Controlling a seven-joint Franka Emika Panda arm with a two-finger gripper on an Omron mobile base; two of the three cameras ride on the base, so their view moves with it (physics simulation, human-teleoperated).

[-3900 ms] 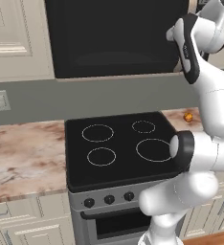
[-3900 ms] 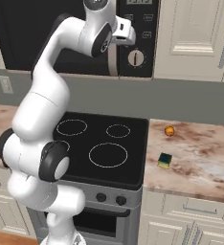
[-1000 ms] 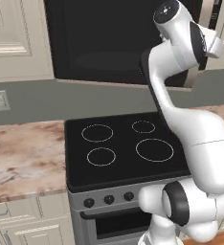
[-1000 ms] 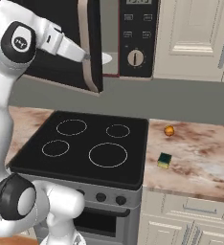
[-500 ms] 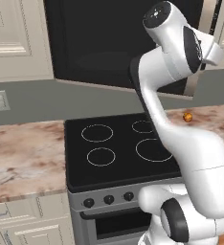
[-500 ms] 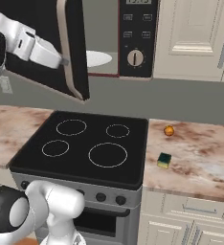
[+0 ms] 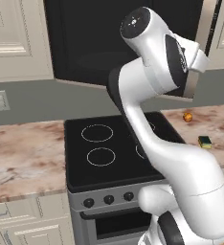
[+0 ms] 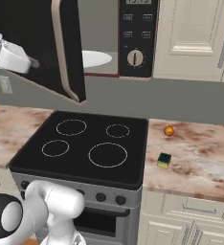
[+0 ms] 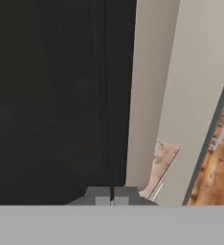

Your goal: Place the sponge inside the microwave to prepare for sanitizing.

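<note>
Left base view: the sponge (image 7: 205,141) lies on the marble counter (image 7: 23,158) right of the black stove (image 7: 114,153), near a small orange ball (image 7: 187,116). The white arm rises high, well above the sponge.

Right base view: the microwave (image 8: 109,38) stands open, its dark door (image 8: 42,48) swung wide, beige handle (image 8: 63,52) facing out, white plate (image 8: 92,59) visible inside. The sponge (image 8: 164,160) rests on the counter, well apart from the door.

Hand view: the gripper (image 9: 112,200) is closed, fingertips together holding nothing, just before the dark door glass.
</note>
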